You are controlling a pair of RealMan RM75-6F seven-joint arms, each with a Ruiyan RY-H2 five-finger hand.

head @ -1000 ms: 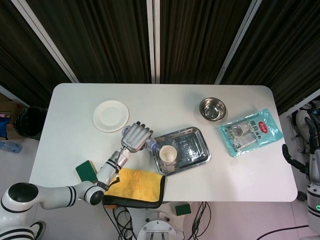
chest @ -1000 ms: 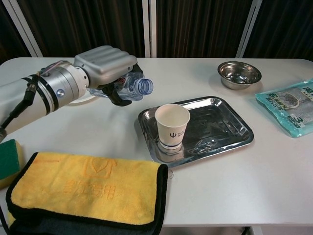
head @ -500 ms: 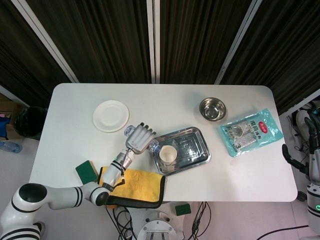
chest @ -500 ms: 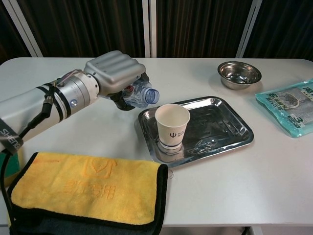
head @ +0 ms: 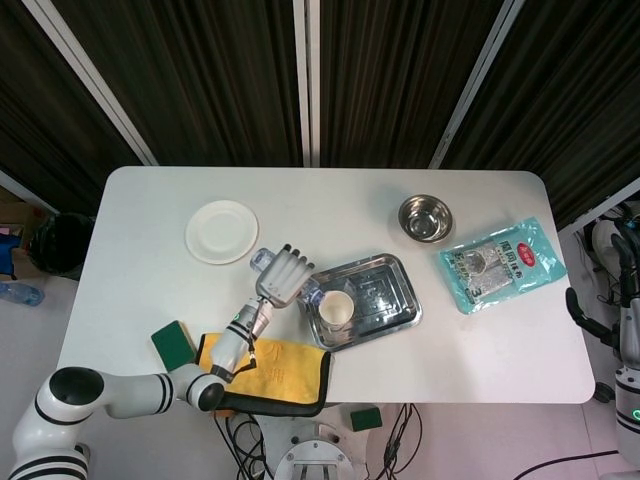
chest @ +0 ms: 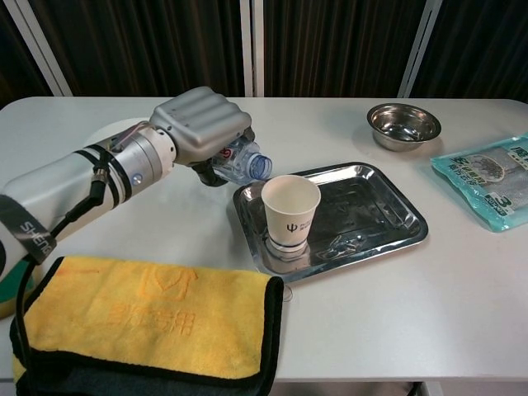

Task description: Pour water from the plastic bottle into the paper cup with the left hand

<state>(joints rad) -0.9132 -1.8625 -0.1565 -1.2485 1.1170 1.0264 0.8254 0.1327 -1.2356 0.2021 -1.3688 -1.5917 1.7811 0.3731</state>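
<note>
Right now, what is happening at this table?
The left hand holds a bottle tipped on its side, its open mouth pointing toward the cup. The cup stands upright in a tray. No water can be seen flowing. The right hand is beside the table, at the right.

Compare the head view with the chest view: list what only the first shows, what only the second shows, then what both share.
Only the head view shows the whole white plate and the green sponge seen entire.

Only the chest view shows the logo on the paper cup and the open mouth of the plastic bottle tilted toward it.

Both show the left hand gripping the bottle, the cup standing in the metal tray, the steel bowl, the yellow towel and the teal packet.
</note>
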